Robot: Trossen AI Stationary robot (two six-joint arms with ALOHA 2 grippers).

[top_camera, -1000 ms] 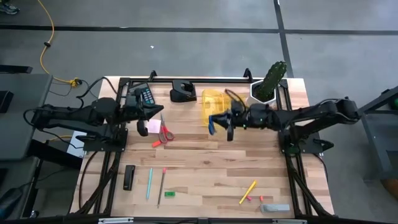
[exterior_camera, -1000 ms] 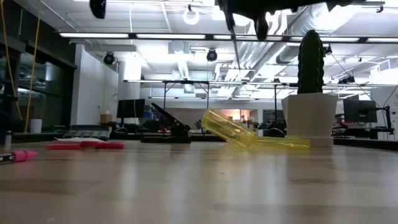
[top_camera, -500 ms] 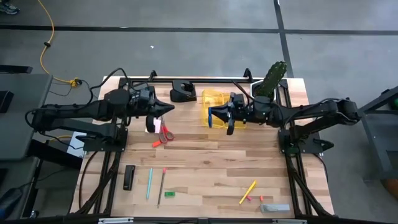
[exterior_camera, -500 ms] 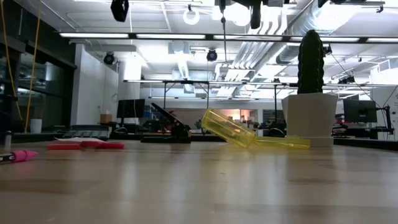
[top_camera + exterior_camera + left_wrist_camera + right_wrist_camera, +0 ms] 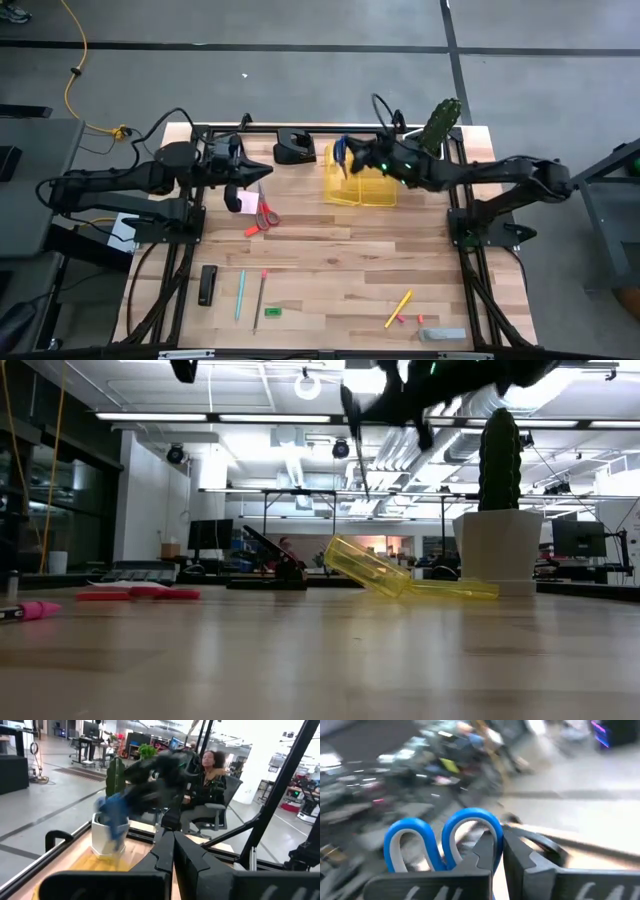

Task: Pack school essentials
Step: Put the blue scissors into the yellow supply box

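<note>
My right gripper (image 5: 347, 157) is high over the far side of the table, shut on the blue-handled scissors (image 5: 445, 845) above the clear yellow case (image 5: 358, 180); that case lies tilted on its lid (image 5: 370, 575). My left gripper (image 5: 262, 172) hovers shut and empty above the pale pink pad (image 5: 243, 203) and the red-handled scissors (image 5: 265, 213). Near the front edge lie the teal pencil (image 5: 240, 295), brown pencil (image 5: 260, 298), green eraser (image 5: 272, 313), yellow pencil (image 5: 398, 308) and pink bits (image 5: 410, 319). My right gripper holds the blue scissors at the handle end, beside one blue loop (image 5: 472, 832), pinched between the two fingers (image 5: 487, 851); the fingers hide the exact spot. The scissors are lifted clear, and their blades (image 5: 357, 455) hang down above the yellow case.
A cactus in a white pot (image 5: 432, 130) stands at the far right corner, close behind my right arm. A black stapler-like device (image 5: 294, 148) sits at the far edge. A flat black bar (image 5: 207, 285) and a grey object (image 5: 440, 334) lie near the front edge.
My right gripper has carried the blue scissors toward the far edge, from in front of the yellow case to above it, tipping so the blades now hang down. My left gripper has drifted right and toward the far edge, staying shut.
</note>
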